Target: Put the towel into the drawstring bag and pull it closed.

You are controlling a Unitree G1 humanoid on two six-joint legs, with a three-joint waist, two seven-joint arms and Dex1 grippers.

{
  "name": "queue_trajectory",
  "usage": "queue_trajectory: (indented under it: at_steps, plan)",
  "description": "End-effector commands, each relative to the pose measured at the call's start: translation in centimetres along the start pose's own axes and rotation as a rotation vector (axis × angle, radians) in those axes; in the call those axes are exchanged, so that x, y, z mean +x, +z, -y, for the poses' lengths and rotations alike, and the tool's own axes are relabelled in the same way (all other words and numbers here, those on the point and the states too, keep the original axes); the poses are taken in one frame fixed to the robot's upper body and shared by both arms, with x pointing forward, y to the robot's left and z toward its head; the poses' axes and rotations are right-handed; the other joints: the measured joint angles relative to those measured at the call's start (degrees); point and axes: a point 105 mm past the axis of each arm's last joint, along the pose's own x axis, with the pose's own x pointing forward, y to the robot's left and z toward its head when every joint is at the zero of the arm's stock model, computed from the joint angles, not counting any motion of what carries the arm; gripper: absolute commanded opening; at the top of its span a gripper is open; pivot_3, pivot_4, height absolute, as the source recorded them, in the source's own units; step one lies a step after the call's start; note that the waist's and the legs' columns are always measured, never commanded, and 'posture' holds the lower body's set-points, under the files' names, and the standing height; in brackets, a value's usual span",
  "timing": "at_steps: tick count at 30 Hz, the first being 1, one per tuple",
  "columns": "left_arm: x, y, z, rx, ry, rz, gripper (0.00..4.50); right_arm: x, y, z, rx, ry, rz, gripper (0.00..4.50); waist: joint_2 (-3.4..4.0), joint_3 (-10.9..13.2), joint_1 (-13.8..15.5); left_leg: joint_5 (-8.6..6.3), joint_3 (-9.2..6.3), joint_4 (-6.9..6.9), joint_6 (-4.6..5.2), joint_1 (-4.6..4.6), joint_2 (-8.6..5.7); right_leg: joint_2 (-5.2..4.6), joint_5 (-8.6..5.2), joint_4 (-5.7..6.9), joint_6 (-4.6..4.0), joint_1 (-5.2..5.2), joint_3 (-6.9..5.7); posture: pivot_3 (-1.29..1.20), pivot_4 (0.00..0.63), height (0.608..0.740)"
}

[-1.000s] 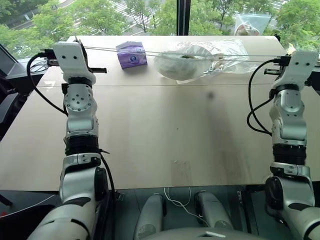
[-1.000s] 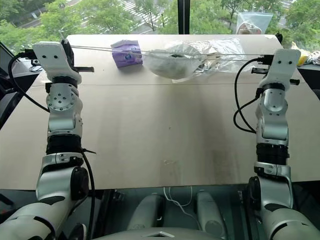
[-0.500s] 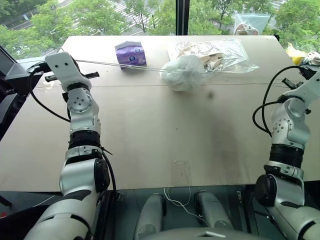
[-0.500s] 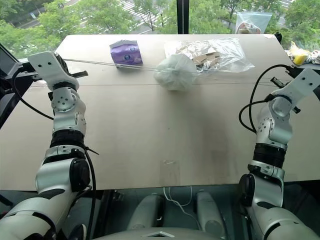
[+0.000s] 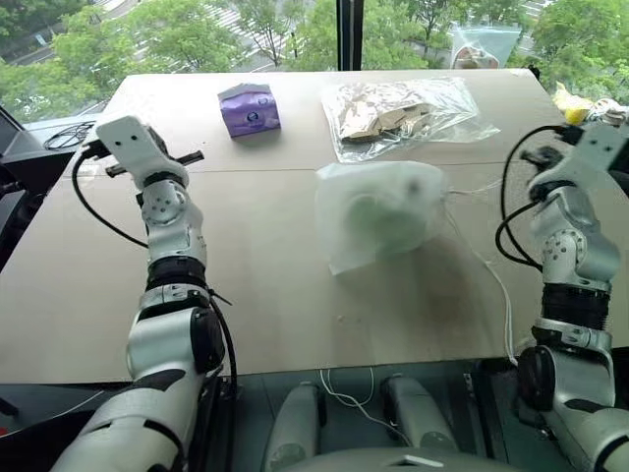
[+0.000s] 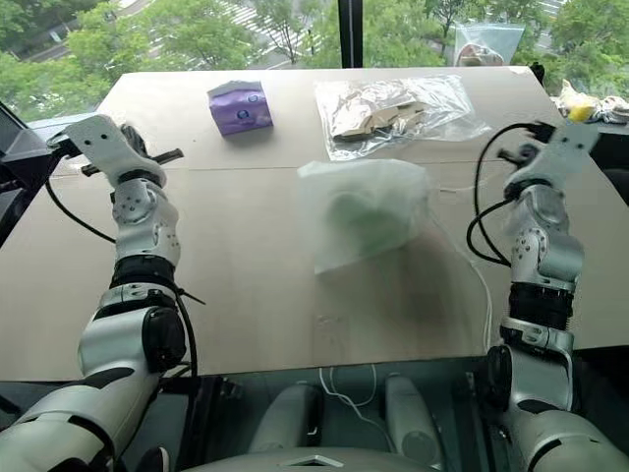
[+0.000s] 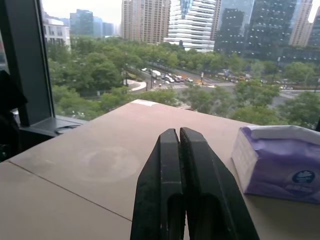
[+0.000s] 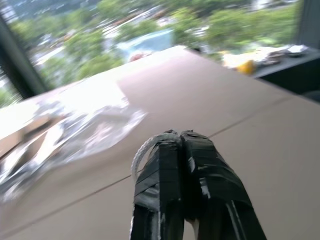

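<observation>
Dropped from its taut hang near the table's far edge, the drawstring bag [image 5: 381,211] now lies slumped toward the middle of the table [image 5: 246,295], nearer the right edge than the left, with both arms lowered and the cord gone slack. Shows the towel [image 5: 371,211] inside as a pale green lump behind the thin white cloth, so looks filled already. Trails a white cord [image 5: 491,285] from the bag's right side toward the near right corner and up to the right gripper [image 8: 176,136], whose black fingers are pressed together on a loop of that cord in the right wrist view. Holds the left gripper [image 7: 178,135] with fingers pressed flat together near the far left corner, above the table; cannot tell from the pictures whether any cord lies between them. Judging by the look: light, limp and floppy, cloth thin and probably slippery, towel soft and squashy, nothing breakable; likely to slide or tumble if tugged from one side alone. Best taken by the cords at the bag's mouth, not by the cloth, pulling both ways evenly. Cannot tell whether the mouth is fully cinched. Behind the bag, near the far edge, lies a clear plastic bag [image 5: 408,108] holding beige pieces, and left of it a purple tissue pack [image 5: 249,108], contents unseen.
</observation>
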Motion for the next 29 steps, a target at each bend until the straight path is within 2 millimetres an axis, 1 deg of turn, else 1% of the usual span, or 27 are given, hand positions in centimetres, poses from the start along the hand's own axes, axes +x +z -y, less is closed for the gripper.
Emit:
queue_trajectory:
  at_steps: [1, 2, 4, 5, 6, 9, 11, 13, 15, 17, 19, 21, 22, 23, 26, 29]
  plan:
    - [0.2, 0.5, 2.3, -0.037, -0.145, -0.007, 0.0, -2.8, -2.5, -5.1, -0.207, 0.388, -0.154, 0.9, 0.01, 0.0, 0.12, 0.0, -0.02, -0.08, 0.0, -0.02, -0.01, -0.02, -0.01, -0.02, -0.01, -0.01, -0.03, 0.0, 0.15, 0.74]
    - [0.0, 0.3, 3.1, -0.042, -0.2, -0.015, 0.0, -3.5, -2.9, -5.2, -0.241, 0.426, -0.181, 1.42, 0.0, 0.0, 0.22, -0.01, -0.03, -0.08, 0.0, -0.06, -0.01, -0.04, -0.01, -0.05, -0.02, -0.02, -0.05, 0.0, 0.15, 0.74]
    - [-0.3, 0.2, 3.8, -0.048, -0.259, -0.022, 0.0, -4.0, -3.1, -5.0, -0.262, 0.451, -0.2, 2.41, 0.0, 0.01, 0.42, -0.01, -0.01, -0.08, 0.0, -0.15, -0.06, -0.11, -0.01, -0.15, -0.01, -0.04, -0.07, 0.0, 0.15, 0.74]
    - [-0.5, 0.1, 4.2, -0.052, -0.303, -0.029, 0.0, -4.4, -3.1, -4.6, -0.279, 0.467, -0.215, 2.97, -0.02, 0.01, 0.51, -0.02, 0.03, -0.05, 0.0, -0.16, -0.11, -0.17, -0.01, -0.19, 0.01, -0.04, -0.05, 0.0, 0.15, 0.74]
    - [-0.8, -0.3, 4.6, -0.059, -0.354, -0.048, 0.0, -4.8, -2.9, -3.8, -0.292, 0.478, -0.226, 3.43, -0.02, 0.02, 0.65, -0.02, 0.04, -0.01, 0.0, -0.17, -0.13, -0.2, 0.0, -0.19, 0.02, -0.03, -0.04, 0.0, 0.15, 0.74]
    - [-2.3, -1.9, 5.1, -0.059, -0.516, -0.133, 0.0, -6.2, -2.0, -1.3, -0.32, 0.518, -0.216, 3.43, -0.02, 0.01, 1.14, -0.02, 0.03, 0.03, 0.0, -0.11, -0.14, -0.18, -0.01, -0.16, 0.03, 0.0, -0.03, 0.0, 0.15, 0.74]
    - [-3.7, -3.0, 5.2, -0.045, -0.618, -0.188, 0.0, -6.8, -1.7, 0.5, -0.302, 0.506, -0.211, 3.43, -0.02, 0.01, 1.19, -0.02, 0.01, 0.03, 0.0, -0.07, -0.11, -0.13, -0.03, -0.12, 0.04, 0.01, -0.03, 0.0, 0.15, 0.74]
    - [-5.4, -4.1, 4.9, -0.06, -0.715, -0.27, 0.0, -7.7, -2.3, 2.9, -0.334, 0.485, -0.255, 3.43, -0.02, 0.01, 1.14, -0.02, 0.02, 0.03, 0.0, -0.05, -0.09, -0.11, -0.03, -0.09, 0.03, 0.01, -0.02, 0.0, 0.15, 0.74]
    - [-7.4, -4.4, 4.6, -0.106, -0.817, -0.318, 0.0, -9.3, -3.0, 3.7, -0.346, 0.541, -0.278, 3.43, -0.03, 0.01, 1.13, -0.01, 0.05, 0.05, 0.0, -0.03, -0.08, -0.11, -0.03, -0.1, 0.03, 0.02, 0.0, 0.0, 0.15, 0.74]
    - [-10.1, -4.7, 4.1, -0.106, -0.941, -0.375, 0.0, -10.8, -3.5, 4.2, -0.303, 0.592, -0.28, 3.43, -0.04, 0.0, 1.04, -0.01, 0.06, 0.09, 0.0, -0.04, 0.0, -0.06, -0.04, -0.09, 0.05, 0.01, 0.01, 0.0, 0.15, 0.74]
    - [-13.4, -5.6, 3.1, -0.08, -1.038, -0.484, 0.0, -12.3, -4.4, 4.9, -0.282, 0.627, -0.281, 3.43, -0.03, 0.0, 0.96, -0.02, 0.1, 0.09, 0.0, -0.01, 0.02, -0.04, -0.07, -0.07, 0.08, 0.0, 0.03, 0.0, 0.15, 0.74]
    - [-16.0, -5.8, 2.6, -0.059, -1.106, -0.545, 0.0, -13.0, -4.8, 5.6, -0.263, 0.637, -0.27, 3.43, 0.0, 0.0, 0.75, -0.02, 0.16, 0.06, -0.01, 0.07, 0.06, -0.03, -0.14, -0.06, 0.17, 0.02, 0.1, 0.0, 0.15, 0.74]
    - [-16.7, -5.7, 2.5, -0.054, -1.122, -0.559, 0.0, -13.1, -4.9, 5.8, -0.258, 0.638, -0.262, 3.43, -0.01, 0.01, 0.83, -0.02, 0.2, 0.07, -0.01, 0.09, 0.05, -0.05, -0.16, -0.05, 0.19, 0.03, 0.12, 0.0, 0.15, 0.74]
    - [-17.6, -5.7, 2.4, -0.043, -1.144, -0.576, 0.0, -13.3, -4.6, 6.0, -0.284, 0.659, -0.205, 3.43, -0.02, 0.01, 1.05, -0.02, 0.21, 0.14, -0.01, 0.07, 0.06, -0.05, -0.25, -0.06, 0.06, 0.02, 0.12, 0.0, 0.15, 0.74]
    - [-18.7, -5.7, 2.2, -0.017, -1.168, -0.605, 0.0, -13.3, -5.0, 6.7, -0.315, 0.686, -0.179, 3.43, -0.06, 0.01, 1.38, 0.0, 0.21, 0.36, 0.0, 0.19, 0.07, -0.04, -0.3, -0.06, 0.01, 0.19, 0.1, 0.0, 0.15, 0.74]
    - [-18.1, -5.6, 2.0, 0.035, -1.161, -0.586, 0.0, -13.3, -5.6, 6.7, -0.334, 0.729, -0.202, 3.43, -0.07, 0.0, 1.43, 0.01, 0.25, 0.42, 0.02, 0.38, 0.07, -0.06, -0.31, -0.06, 0.0, 0.4, 0.09, 0.0, 0.15, 0.74]
